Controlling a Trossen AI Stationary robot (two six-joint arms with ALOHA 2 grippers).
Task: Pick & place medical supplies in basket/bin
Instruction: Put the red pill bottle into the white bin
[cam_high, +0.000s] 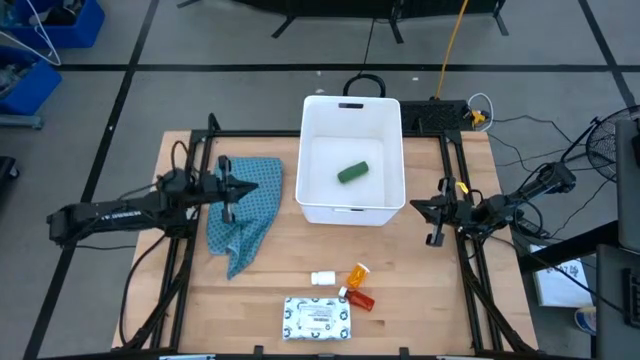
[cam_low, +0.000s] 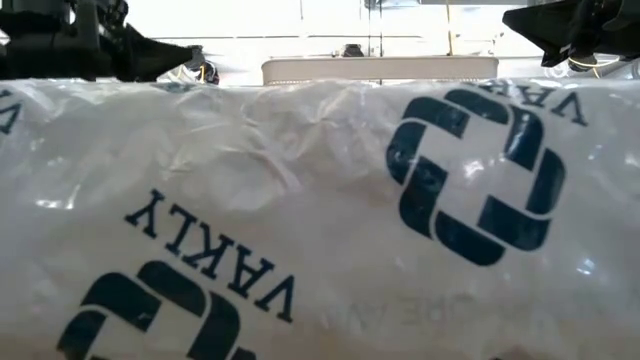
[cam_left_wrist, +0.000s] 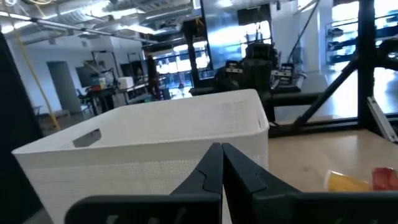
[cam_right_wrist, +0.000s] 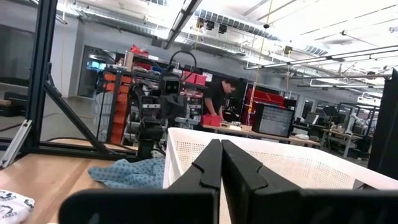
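The large white rectangular plastic tub (cam_high: 352, 160) sits at the far middle of the wooden surface (cam_high: 290, 260) — a green oblong piece (cam_high: 352, 172) lies alone on its floor. Left of it lies a crumpled blue patterned cloth (cam_high: 243, 212). Near the front edge, a flat white dotted packet (cam_high: 320, 318), an orange pill bottle (cam_high: 357, 276), a red tube (cam_high: 360, 298) and a small white bottle (cam_high: 322, 278) cluster together. The left hand (cam_high: 229, 187) hovers over the cloth, the right hand (cam_high: 432, 212) beside the tub — both clenched, empty.

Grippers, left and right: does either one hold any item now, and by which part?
Nothing is held. The left gripper and the right gripper are both shut and empty.
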